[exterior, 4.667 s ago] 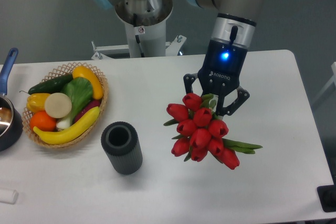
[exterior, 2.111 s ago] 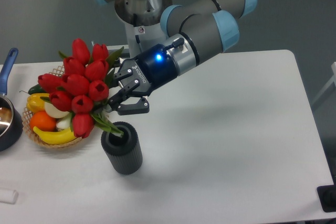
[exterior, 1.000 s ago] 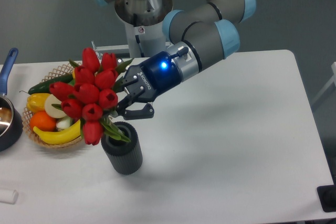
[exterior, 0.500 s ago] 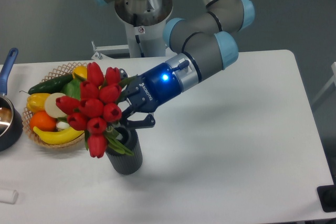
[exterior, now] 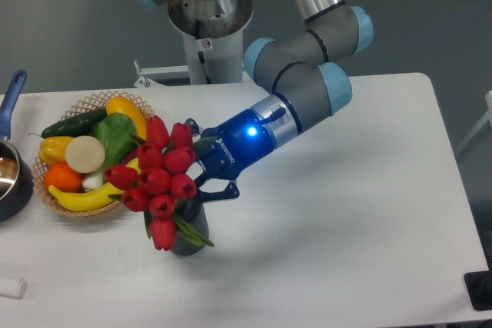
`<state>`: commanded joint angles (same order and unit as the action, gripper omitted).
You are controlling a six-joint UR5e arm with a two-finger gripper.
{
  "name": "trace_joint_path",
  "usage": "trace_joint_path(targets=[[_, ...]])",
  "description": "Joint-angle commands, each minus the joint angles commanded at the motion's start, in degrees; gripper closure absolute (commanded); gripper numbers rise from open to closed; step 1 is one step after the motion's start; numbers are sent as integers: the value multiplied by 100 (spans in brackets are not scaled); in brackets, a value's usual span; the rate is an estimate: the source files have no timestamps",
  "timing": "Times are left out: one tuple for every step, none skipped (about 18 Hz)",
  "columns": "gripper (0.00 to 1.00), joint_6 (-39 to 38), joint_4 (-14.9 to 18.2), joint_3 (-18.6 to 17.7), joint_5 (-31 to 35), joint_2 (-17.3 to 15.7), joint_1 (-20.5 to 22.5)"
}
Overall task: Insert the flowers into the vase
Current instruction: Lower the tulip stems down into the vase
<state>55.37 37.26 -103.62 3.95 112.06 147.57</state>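
The flowers [exterior: 159, 180], a tight bunch of red tulip buds with green leaves, sit over the mouth of the vase [exterior: 192, 236] and tilt toward the camera. They hide most of the dark grey ribbed vase; only its lower right side shows. My gripper [exterior: 206, 167] reaches in from the right, almost level, and is shut on the flowers' stems just behind the buds. Whether the stem ends are inside the vase is hidden by the buds.
A wicker basket [exterior: 91, 101] with fruit and vegetables stands just left of the flowers. A dark pot with a blue handle [exterior: 11, 91] is at the left edge. A small white object [exterior: 11, 287] lies at the front left. The arm's base [exterior: 207, 44] stands behind the table.
The gripper has carried the flowers right and down, from above the basket onto the vase's mouth. The buds now cover the vase's rim.
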Motion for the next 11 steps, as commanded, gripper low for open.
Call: trace_joint_path(targets=[[62,0,0,-26,0,0,0],[62,0,-9,-79,17,9,0],[62,9,-9,-140,96,9,0],[62,0,-9,-193,253,0,0],[62,0,-9,-246,325,0,-9],[62,0,-9,-272,334,0,-9],[62,0,-9,-281,334,0,-9],[62,0,-9,-290,343,9,-17],[62,9,-9,-308,352,9,-26],[62,26,-9,-317,360,17,-35],[62,44,-9,-325,369,17,-44]])
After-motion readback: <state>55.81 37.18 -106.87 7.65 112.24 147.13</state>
